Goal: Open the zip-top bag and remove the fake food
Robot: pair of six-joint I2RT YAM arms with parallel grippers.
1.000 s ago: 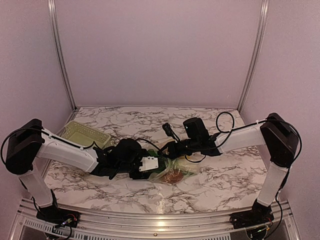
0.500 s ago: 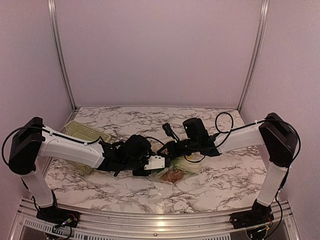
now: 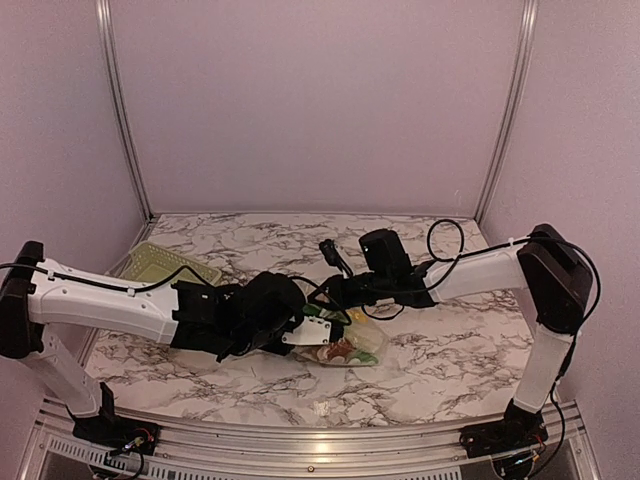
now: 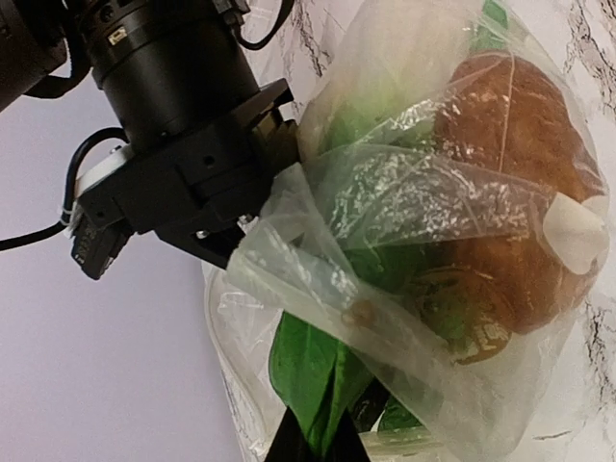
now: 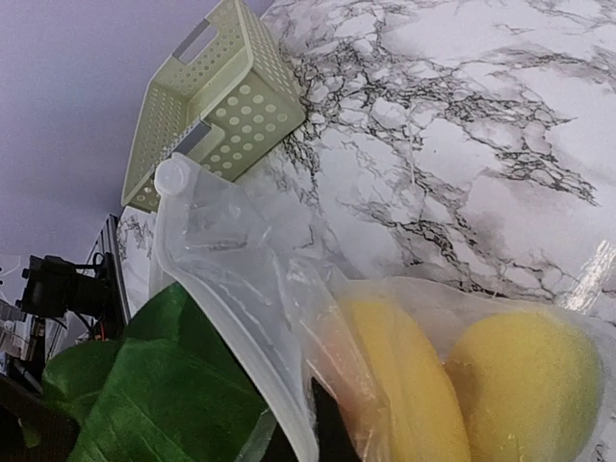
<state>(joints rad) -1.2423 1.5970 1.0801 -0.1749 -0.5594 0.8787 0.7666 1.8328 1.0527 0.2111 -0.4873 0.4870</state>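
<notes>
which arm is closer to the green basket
Left. The left arm lies right alongside the basket; the right arm is on the other side, beyond the zip-top bag.

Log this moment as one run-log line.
left pincer: shut on green leafy toy vegetable | right pincer: shut on bag | other small plastic toy food: inside bag

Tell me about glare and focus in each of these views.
Top external: dim, even light, one small glare spot on the table near its front edge. Left wrist: bright glints on the crinkled zip-top bag. Right wrist: close lemons look soft, basket sharper.
</notes>
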